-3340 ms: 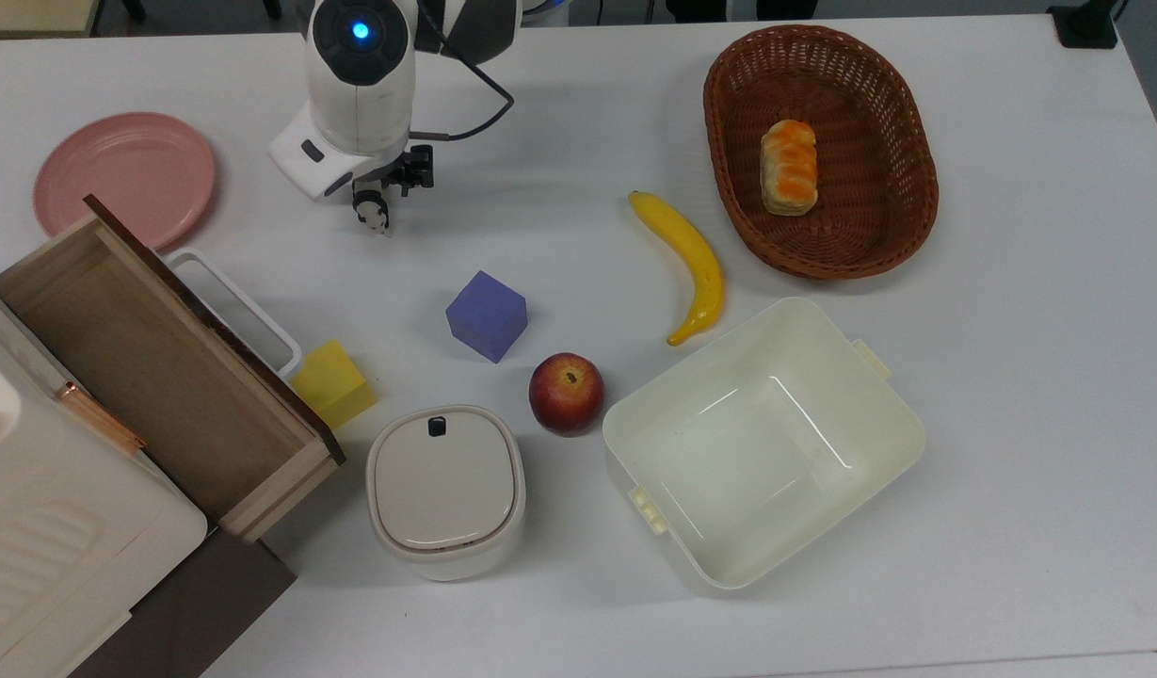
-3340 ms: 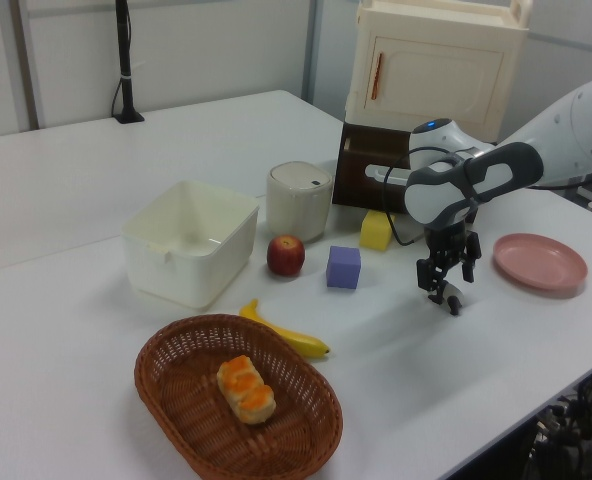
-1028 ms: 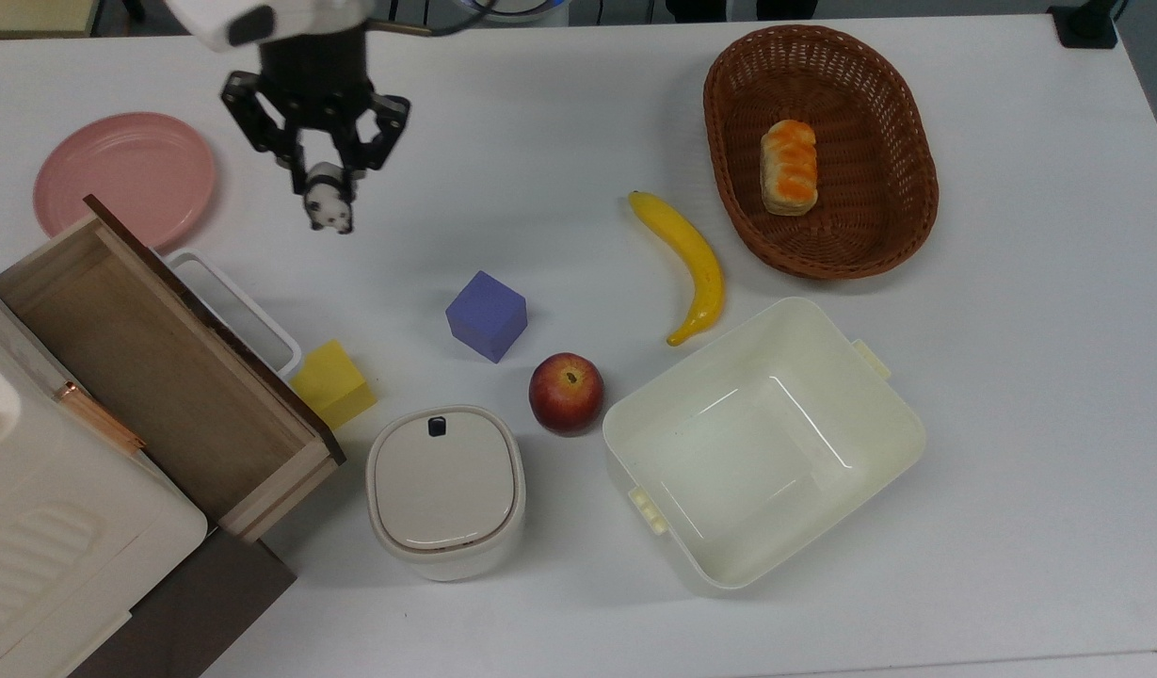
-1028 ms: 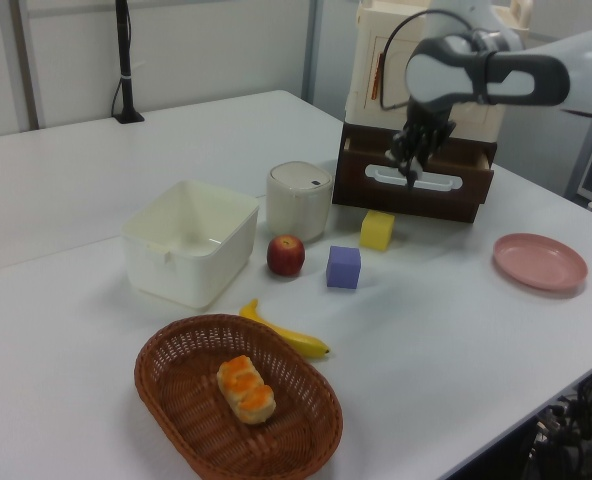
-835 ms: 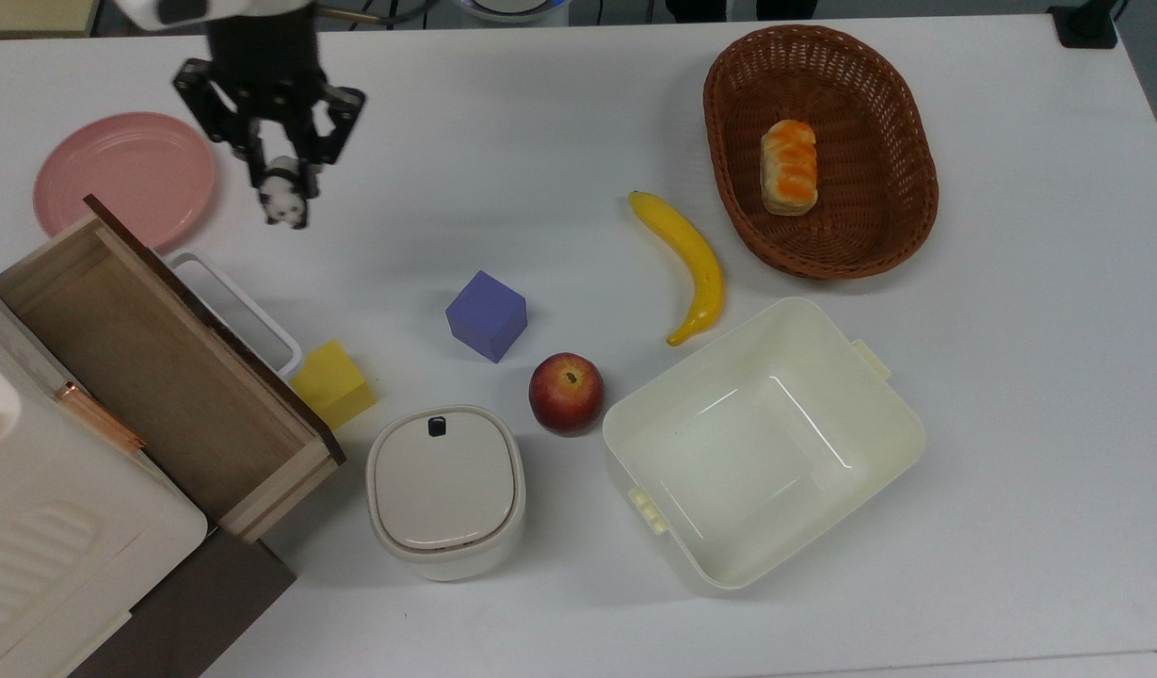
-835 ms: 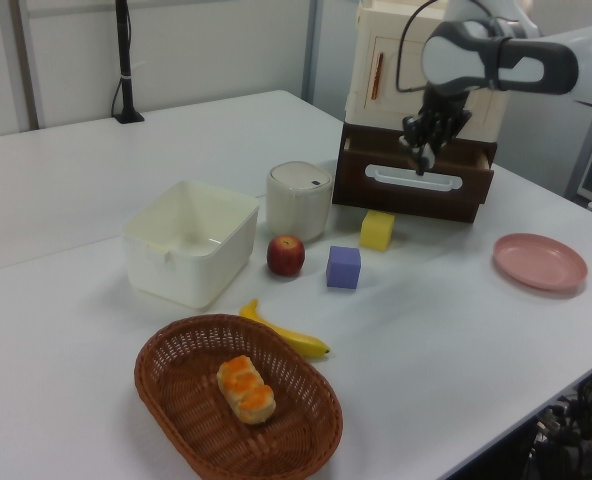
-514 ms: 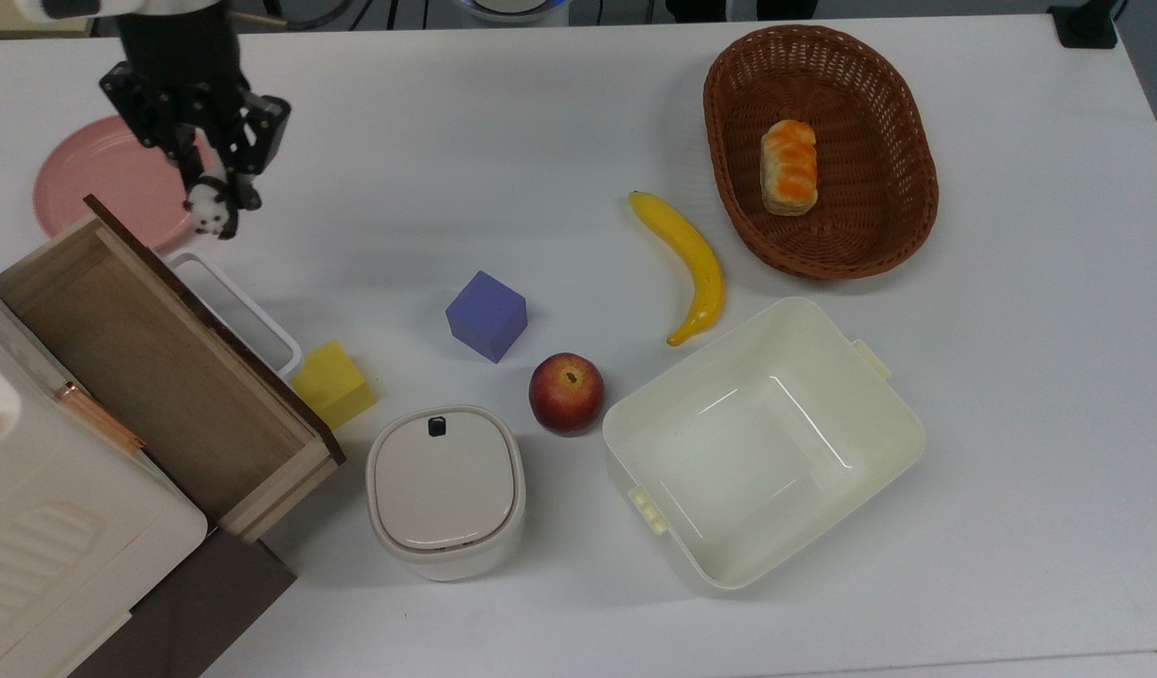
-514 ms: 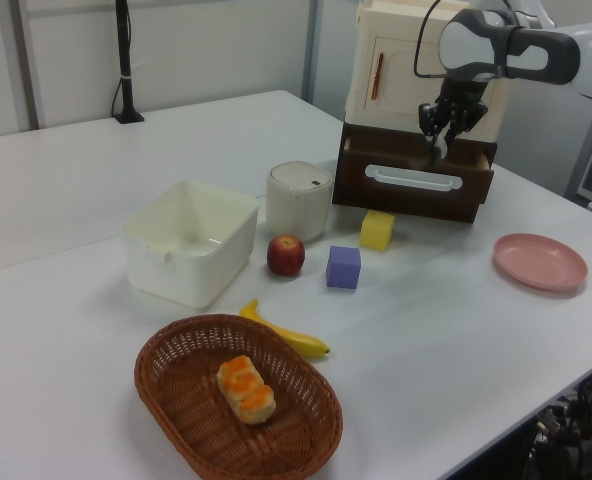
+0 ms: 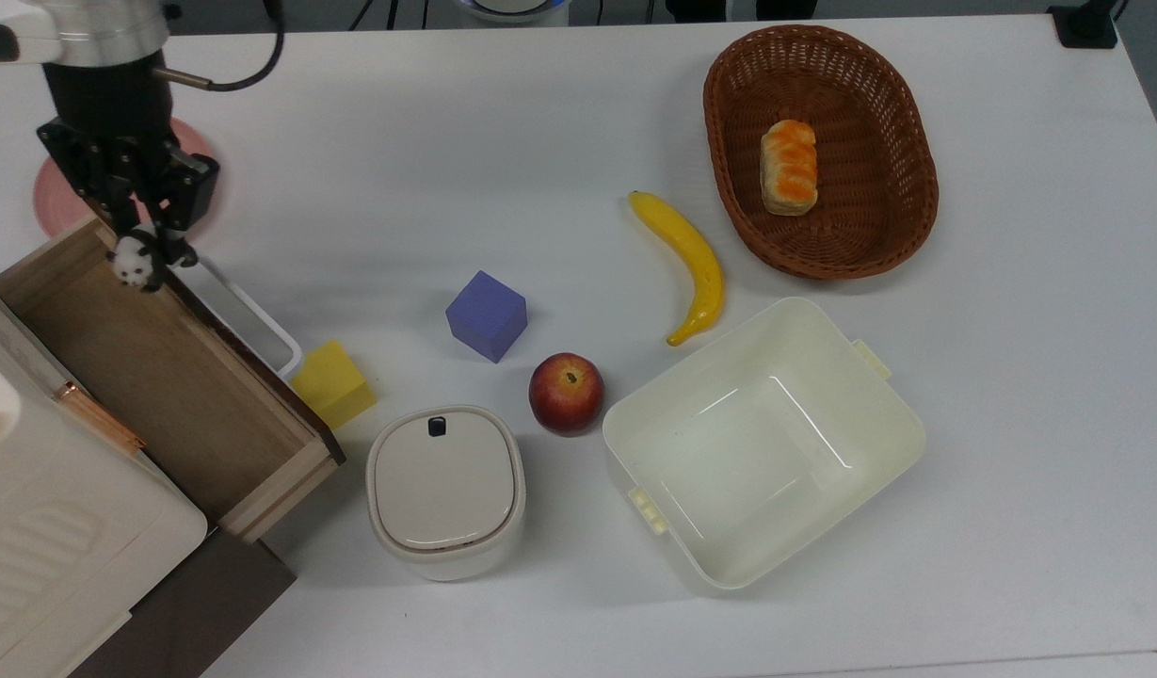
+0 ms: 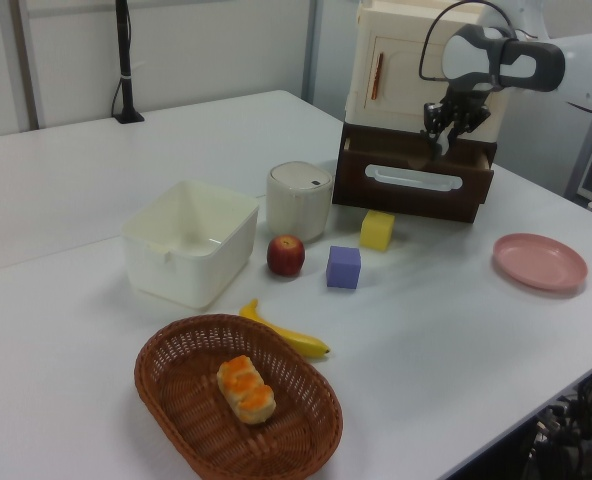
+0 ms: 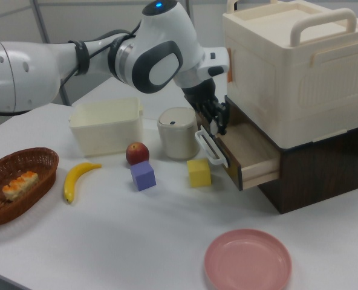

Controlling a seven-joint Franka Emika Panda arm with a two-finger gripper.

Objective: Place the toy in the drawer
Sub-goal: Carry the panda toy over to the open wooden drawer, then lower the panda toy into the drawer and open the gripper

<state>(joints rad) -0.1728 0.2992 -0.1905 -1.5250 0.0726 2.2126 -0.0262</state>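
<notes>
The top view looks straight down on the table (image 9: 559, 113). The left view looks from the basket (image 10: 238, 405) end, the right view from the plate (image 11: 247, 260) end. All share the drawer (image 9: 154, 377).

apple (image 9: 566, 392), banana (image 9: 687, 263) — basket (image 9: 907, 160), plate (image 11: 247, 261)

Toy (image 9: 132, 266) in tool (image 9: 143, 247), over open drawer (image 9: 154, 377) corner; plate (image 9: 46, 193) behind tool in top view.
</notes>
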